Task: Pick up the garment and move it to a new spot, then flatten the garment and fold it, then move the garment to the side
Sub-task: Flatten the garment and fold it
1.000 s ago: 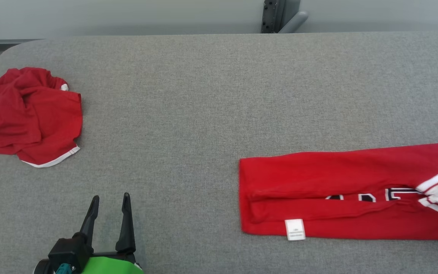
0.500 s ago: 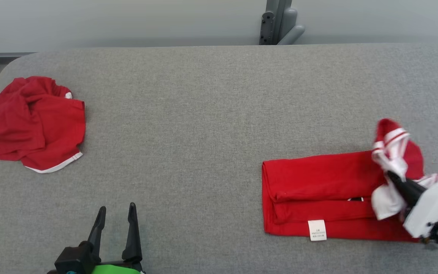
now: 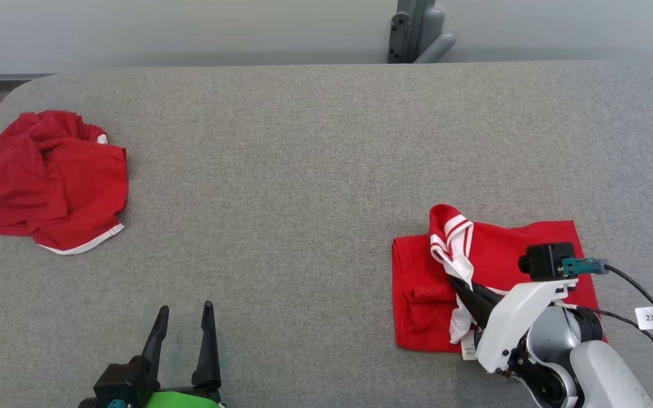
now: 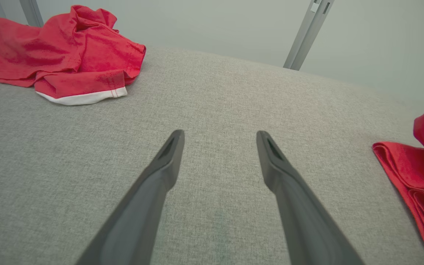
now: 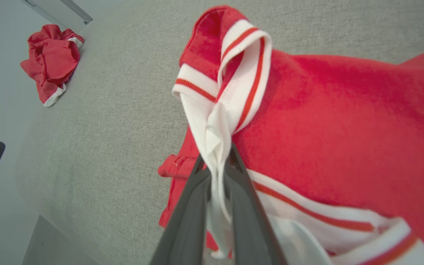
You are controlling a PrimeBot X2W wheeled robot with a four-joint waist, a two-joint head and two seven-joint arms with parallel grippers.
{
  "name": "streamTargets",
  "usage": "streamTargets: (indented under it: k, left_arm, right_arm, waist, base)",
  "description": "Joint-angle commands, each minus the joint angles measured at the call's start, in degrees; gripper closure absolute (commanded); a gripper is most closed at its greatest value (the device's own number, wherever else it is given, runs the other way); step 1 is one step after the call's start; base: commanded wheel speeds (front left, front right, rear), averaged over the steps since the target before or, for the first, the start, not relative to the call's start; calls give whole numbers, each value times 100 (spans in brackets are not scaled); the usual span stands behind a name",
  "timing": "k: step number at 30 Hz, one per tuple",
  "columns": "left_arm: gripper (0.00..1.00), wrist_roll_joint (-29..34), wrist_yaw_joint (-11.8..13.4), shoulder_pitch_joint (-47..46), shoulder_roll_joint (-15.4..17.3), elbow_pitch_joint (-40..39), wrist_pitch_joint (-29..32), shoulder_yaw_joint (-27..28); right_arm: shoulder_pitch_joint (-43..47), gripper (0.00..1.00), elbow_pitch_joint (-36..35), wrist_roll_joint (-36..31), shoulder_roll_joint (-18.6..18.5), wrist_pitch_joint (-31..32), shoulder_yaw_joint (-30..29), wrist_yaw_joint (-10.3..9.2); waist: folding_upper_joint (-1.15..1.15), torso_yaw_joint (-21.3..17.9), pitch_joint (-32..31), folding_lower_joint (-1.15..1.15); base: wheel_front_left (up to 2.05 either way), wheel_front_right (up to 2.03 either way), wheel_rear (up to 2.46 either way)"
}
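Right gripper (image 3: pixel 456 281) pinches the white, red-striped trim of the folded red garment (image 3: pixel 508 249). It lies at the near right of the table (image 3: pixel 304 170), long axis left-right; left gripper (image 3: pixel 185 306) hangs open.

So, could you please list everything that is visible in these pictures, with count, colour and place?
Folded fabric garment with striped trim: one, red and white, near right part of the table.
Crumpled fabric garment with white hem: one, red, far left of the table.
Fabric-covered table: one, grey, under both garments.
Metal post: one, grey, behind the table's far edge.
Small label on a cable: one, white, beside the right arm.
Left gripper: one, dark fingers, open, near left.
Right gripper: one, dark fingers, shut on the folded garment's white trim.
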Motion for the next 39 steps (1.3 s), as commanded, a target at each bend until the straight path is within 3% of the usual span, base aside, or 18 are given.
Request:
streamTargets:
  k: [1, 5, 6, 7, 8, 19, 22, 24, 25, 31, 39]
  left_arm:
    - [0, -29, 3, -63, 7, 3, -18, 16]
    - [0, -23, 9, -1, 6, 33, -18, 22]
    - [0, -21, 8, 0, 6, 37, -18, 20]
    - [0, -27, 8, 0, 6, 42, -18, 22]
    - [0, -34, 6, 3, 6, 50, -18, 21]
    - [0, -63, 61, 141, 6, -96, -18, 119]
    - [0, -16, 38, 160, 7, -130, -18, 121]
    - [0, 17, 19, 125, 6, -147, -18, 120]
    - [0, 19, 21, 98, 6, -159, -17, 120]
    - [0, 93, -42, -62, 7, -149, -18, 130]
    - [0, 153, -105, -181, 7, -82, -17, 122]
  right_arm:
    - [-102, 100, 83, -51, 32, -102, 28, 2]
    - [-183, 100, 251, -70, 85, -345, 100, 2]
    - [-216, 70, 256, -78, 91, -435, 103, 2]
    - [-242, 30, 243, -97, 94, -546, 97, 2]
    - [-228, 0, 253, -103, 104, -615, 73, 2]
    - [487, 0, -1072, -718, -413, -1698, -482, 2]
    - [737, 0, -1264, -736, -342, -1939, -791, 2]
    - [869, 87, -1199, -812, -384, -2021, -919, 2]
    - [918, 100, -1110, -839, -389, -2036, -937, 2]
    - [709, 100, -263, -1172, -449, -2321, -558, 2]
    - [-270, 100, 1269, -1523, 50, -2864, 258, 1]
  waist:
    - [0, 52, 13, 0]
    - [0, 86, 20, 0]
    - [0, 85, 25, 0]
    - [0, 83, 25, 0]
    - [0, 79, 20, 0]
    - [0, -126, -70, 0]
    - [0, -230, -38, 0]
    - [0, -286, -3, 0]
    - [0, -310, 27, 0]
    - [0, -371, 198, 0]
    - [0, -269, 291, 0]
  base:
    - [0, 0, 0]
    - [0, 0, 0]
    - [0, 0, 0]
    - [0, 0, 0]
    - [0, 0, 0]
    - [0, 0, 0]
    - [0, 0, 0]
    - [0, 0, 0]
    - [0, 0, 0]
    - [0, 0, 0]
    - [0, 0, 0]
